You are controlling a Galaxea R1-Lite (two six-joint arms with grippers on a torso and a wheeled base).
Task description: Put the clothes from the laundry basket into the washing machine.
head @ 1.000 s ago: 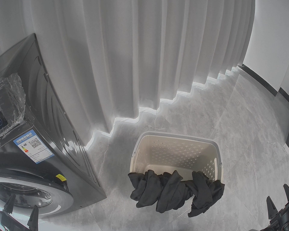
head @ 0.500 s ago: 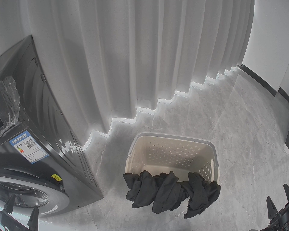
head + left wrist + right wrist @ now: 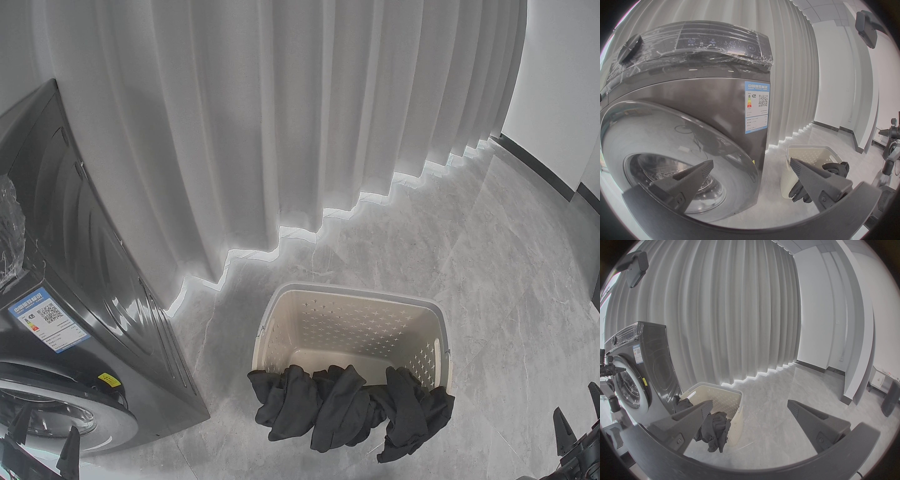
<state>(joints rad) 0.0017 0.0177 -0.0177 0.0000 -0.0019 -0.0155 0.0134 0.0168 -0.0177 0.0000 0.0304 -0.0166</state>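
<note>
Laundry corner, likely home: washing machine (image 3: 75,300), floor-length curtains (image 3: 281,125), tiled floor (image 3: 500,250).

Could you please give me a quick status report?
Left pincer open, right pincer open, both empty. Dark clothes draped over laundry basket rim. Washing machine door shut.

Dark clothes (image 3: 347,406) over beige laundry basket (image 3: 353,292) rim

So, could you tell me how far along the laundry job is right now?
Done: nothing yet; the clothes hang over the near rim of the basket, and the door of the washer looks shut. In hand: nothing; the left gripper and right gripper are both open and empty. Left: open the door, grasp the clothes, load them.
</note>
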